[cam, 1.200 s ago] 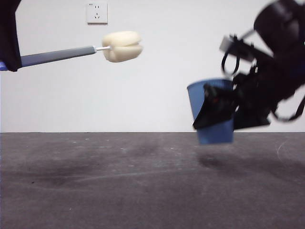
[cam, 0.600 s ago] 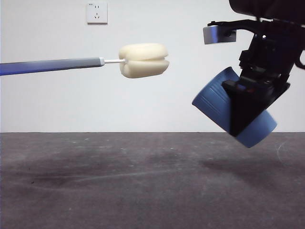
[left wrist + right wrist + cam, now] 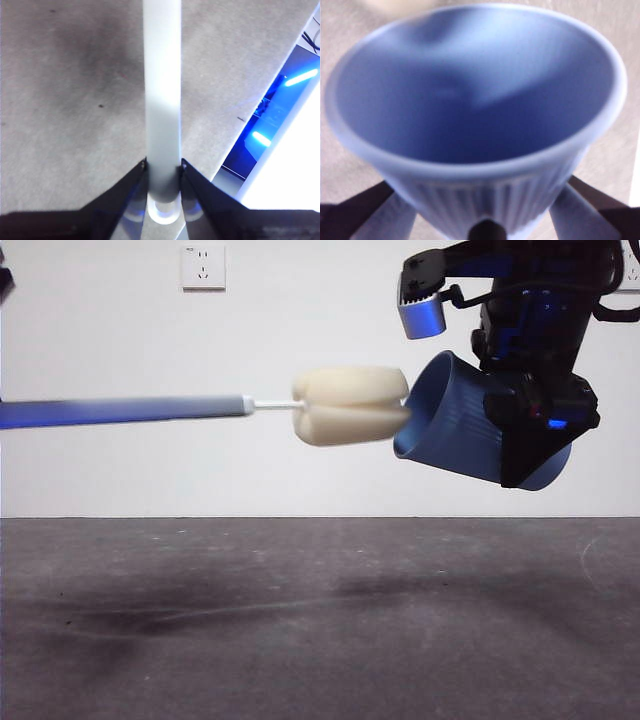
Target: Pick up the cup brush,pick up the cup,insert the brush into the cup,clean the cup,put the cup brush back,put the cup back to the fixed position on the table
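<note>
High above the table [image 3: 300, 640], the right gripper [image 3: 535, 430] clamps the cup [image 3: 460, 430], a blue ribbed tumbler tipped on its side, its open mouth turned toward the table's left side. The right wrist view looks straight into the cup [image 3: 475, 100], its two jaws pressed against the ribbed wall on either side. From the left side the cup brush [image 3: 200, 408] reaches in level, its grey handle leading through a thin white stem to the cream-yellow sponge head [image 3: 350, 405], which touches the cup's rim, right at the mouth. The left gripper [image 3: 162, 172] is closed on the brush handle [image 3: 161, 90], both jaws tight against it. Both things hang well clear of the dark, scuffed surface. A white wall socket [image 3: 203, 267] shows behind.
</note>
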You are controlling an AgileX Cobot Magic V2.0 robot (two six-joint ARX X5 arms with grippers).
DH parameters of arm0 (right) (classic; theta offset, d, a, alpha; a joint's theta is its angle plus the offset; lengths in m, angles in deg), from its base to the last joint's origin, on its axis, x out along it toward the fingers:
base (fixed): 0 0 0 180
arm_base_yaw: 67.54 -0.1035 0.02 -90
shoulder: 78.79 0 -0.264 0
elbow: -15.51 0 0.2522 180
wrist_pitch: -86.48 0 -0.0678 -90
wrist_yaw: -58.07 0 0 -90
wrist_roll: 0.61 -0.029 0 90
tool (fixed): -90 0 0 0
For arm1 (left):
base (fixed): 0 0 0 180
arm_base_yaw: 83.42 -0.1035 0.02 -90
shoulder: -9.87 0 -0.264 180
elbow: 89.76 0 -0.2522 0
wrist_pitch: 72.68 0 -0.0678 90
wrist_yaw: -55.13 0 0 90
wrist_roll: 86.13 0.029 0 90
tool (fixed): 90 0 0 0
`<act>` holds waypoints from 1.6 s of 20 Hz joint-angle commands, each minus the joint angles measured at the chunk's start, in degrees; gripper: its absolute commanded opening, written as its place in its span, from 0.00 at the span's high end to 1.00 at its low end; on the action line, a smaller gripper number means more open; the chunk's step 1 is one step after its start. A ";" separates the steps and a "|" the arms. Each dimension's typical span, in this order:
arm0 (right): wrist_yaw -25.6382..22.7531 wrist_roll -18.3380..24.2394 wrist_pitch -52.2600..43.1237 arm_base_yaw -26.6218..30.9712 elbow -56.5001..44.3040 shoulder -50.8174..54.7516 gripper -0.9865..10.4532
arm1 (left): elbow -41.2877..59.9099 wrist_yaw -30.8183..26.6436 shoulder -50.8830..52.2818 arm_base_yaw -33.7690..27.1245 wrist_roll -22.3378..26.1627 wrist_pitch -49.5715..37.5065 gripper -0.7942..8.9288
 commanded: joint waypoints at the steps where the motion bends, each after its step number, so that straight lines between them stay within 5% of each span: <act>1: -0.35 3.17 -0.52 -1.55 0.26 -0.15 0.93 | 0.39 0.20 -0.85 0.72 0.22 -1.18 0.93; 10: -3.58 11.43 -2.43 -7.78 0.26 -0.35 0.93 | 0.33 0.66 -6.08 4.26 -2.56 -3.72 0.93; 14: -8.74 17.16 -2.03 -10.86 0.26 -2.40 0.93 | -2.23 3.48 -8.17 5.62 -4.92 -5.95 0.93; 21: -8.94 16.31 -2.12 -15.23 0.26 -5.03 0.93 | -4.11 4.63 -8.35 5.99 -7.89 -7.39 0.93; 32: -12.13 11.61 0.04 -14.45 0.26 -5.03 0.93 | -4.11 -0.35 -2.62 5.01 -12.55 9.46 0.93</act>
